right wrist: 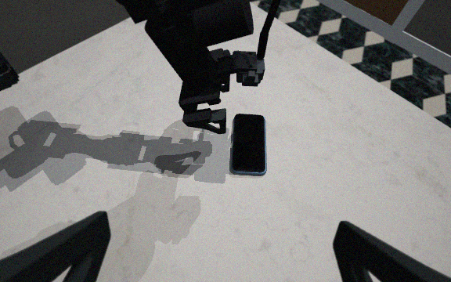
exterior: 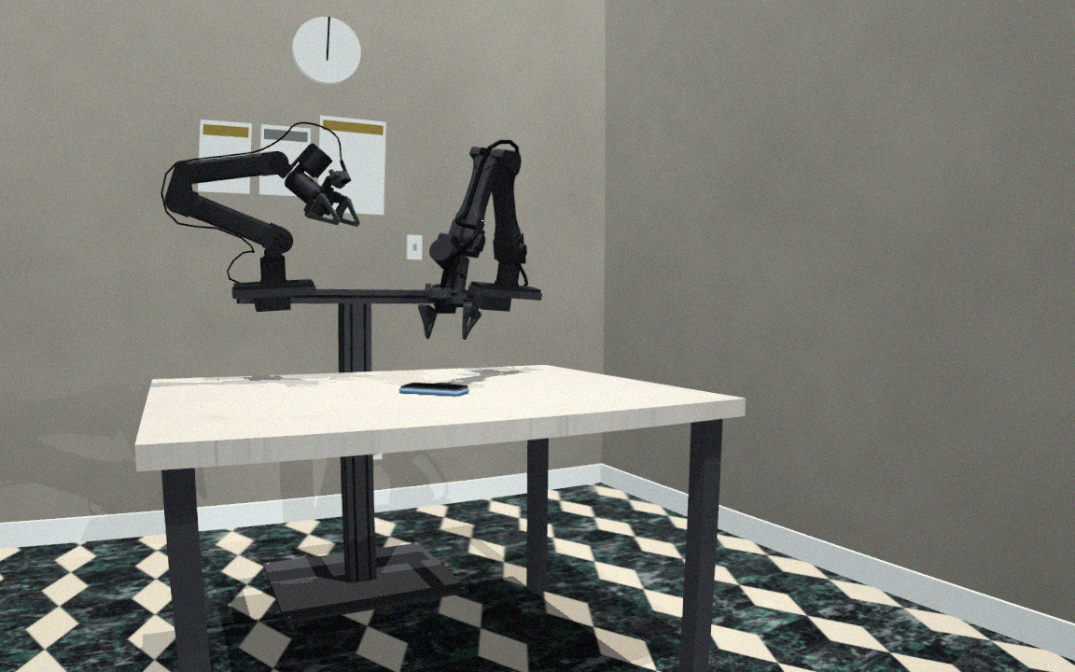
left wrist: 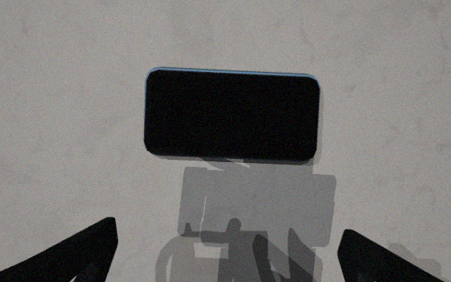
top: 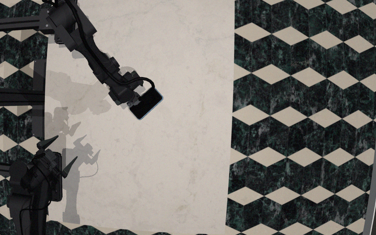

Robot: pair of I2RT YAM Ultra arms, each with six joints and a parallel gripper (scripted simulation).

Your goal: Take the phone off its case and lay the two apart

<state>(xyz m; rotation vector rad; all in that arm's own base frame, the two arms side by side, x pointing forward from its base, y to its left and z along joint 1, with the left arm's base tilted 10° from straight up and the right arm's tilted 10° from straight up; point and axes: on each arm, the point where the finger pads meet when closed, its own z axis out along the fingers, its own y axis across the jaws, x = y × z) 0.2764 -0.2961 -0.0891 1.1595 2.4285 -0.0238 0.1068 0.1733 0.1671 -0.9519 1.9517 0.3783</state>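
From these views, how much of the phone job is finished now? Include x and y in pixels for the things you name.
Nothing looks finished: the phone [top: 146, 103] [exterior: 434, 385] [left wrist: 231, 114] [right wrist: 249, 142] lies in its blue-edged case [exterior: 434, 392] [right wrist: 249, 173]. In hand: the open left gripper [exterior: 446, 334] [left wrist: 229, 234] hovers near it, holding nothing. Left: gripping, separating, and laying both apart.

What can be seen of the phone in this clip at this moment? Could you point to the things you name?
The phone [top: 147, 103] [exterior: 434, 385] [left wrist: 231, 114] [right wrist: 248, 143] is a flat rectangle with rounded corners, showing a black, unlit face. It lies face up in its blue case, whose edge frames it as a thin rim; the material of the case cannot be told. Both rest flat on the pale, marble-looking table, set at a slant in the top view. Neither gripper touches the phone. Its back and any buttons are out of sight.
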